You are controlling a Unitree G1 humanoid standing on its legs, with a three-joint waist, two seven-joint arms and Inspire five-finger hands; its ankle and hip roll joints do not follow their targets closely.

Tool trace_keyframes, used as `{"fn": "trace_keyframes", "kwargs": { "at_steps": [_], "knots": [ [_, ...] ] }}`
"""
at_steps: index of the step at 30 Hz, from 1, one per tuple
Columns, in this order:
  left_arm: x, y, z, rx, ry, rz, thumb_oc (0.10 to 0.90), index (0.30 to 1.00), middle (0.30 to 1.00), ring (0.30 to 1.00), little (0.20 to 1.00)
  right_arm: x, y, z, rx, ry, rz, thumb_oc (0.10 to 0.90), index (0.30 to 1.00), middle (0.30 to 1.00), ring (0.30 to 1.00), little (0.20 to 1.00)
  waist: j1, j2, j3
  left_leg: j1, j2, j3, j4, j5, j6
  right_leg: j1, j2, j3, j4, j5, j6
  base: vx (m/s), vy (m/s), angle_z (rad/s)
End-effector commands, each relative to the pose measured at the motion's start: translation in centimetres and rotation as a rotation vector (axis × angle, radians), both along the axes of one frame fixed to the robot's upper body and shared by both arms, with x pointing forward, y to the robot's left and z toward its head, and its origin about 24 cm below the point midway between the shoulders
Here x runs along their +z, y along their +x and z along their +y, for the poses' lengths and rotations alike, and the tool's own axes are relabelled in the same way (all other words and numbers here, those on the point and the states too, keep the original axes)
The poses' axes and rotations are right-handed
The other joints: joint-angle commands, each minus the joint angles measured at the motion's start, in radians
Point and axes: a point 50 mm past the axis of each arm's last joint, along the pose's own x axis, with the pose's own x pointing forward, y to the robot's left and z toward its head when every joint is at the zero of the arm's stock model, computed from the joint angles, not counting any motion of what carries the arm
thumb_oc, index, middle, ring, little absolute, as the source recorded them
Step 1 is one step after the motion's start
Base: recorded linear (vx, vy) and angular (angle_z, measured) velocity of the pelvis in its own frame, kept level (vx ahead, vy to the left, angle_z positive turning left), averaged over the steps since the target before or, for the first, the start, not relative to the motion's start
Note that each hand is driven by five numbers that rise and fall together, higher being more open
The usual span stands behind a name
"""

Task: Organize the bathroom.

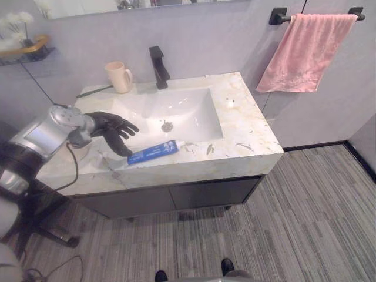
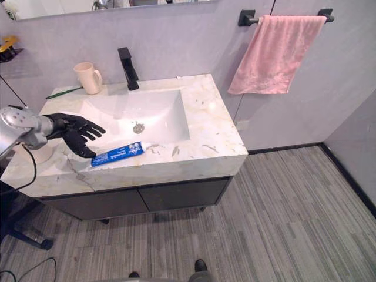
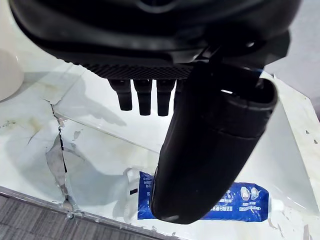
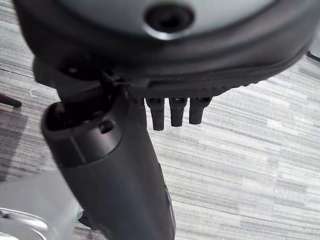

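Left hand (image 1: 111, 130) hangs with fingers spread just beside the blue toothpaste tube (image 1: 153, 152) lying on the tabletop (image 1: 247, 141) by the sink (image 1: 170, 111), while the right hand (image 4: 115, 165) hangs loose over the striped floor (image 4: 260, 165).

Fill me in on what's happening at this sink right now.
The robot stands at a marble vanity with its left hand open, fingers spread just above the blue toothpaste tube that lies flat on the front edge by the basin. It holds nothing. Its right hand hangs open over the striped floor. A beige mug sits at the back beside the black faucet, and a pink towel hangs on the wall bar.
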Motion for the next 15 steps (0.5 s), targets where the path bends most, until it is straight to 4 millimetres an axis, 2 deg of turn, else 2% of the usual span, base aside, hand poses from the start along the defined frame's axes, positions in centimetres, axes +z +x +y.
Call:
{"fn": "trace_keyframes", "kwargs": {
  "at_steps": [1, 7, 15],
  "knots": [
    [7.1, -0.1, 1.1, 0.035, -0.085, -0.281, 0.800, 0.900, 0.900, 0.900, 0.900, 0.9, -3.0, -2.7, 0.010, -0.088, 0.123, 0.800, 0.900, 0.900, 0.900, 0.900, 0.012, 0.044, -0.053, 0.020, 0.077, 0.084, 0.003, 0.006, 0.007, -0.039, -0.017, 0.011, 0.026, -0.019, 0.031, 0.00, 0.000, 0.00],
    [6.5, -0.1, 0.2, 0.004, -0.139, -0.243, 0.800, 0.900, 0.900, 0.900, 0.900, 1.0, -3.5, -3.0, 0.010, -0.100, 0.141, 0.800, 0.900, 0.900, 0.900, 0.900, 0.010, 0.040, -0.058, 0.022, 0.079, 0.086, 0.003, 0.004, 0.007, -0.034, -0.016, 0.017, 0.021, -0.019, 0.031, 0.00, 0.004, -0.02],
    [5.8, 0.0, -0.4, -0.019, -0.121, -0.205, 0.800, 0.900, 0.900, 0.900, 0.900, 1.0, -3.6, -3.0, 0.003, -0.099, 0.143, 0.800, 0.900, 0.900, 0.900, 0.900, 0.013, 0.036, -0.060, 0.025, 0.080, 0.085, 0.003, 0.004, 0.009, -0.031, -0.016, 0.015, 0.018, -0.017, 0.032, 0.00, 0.000, 0.00]
  ]
}}
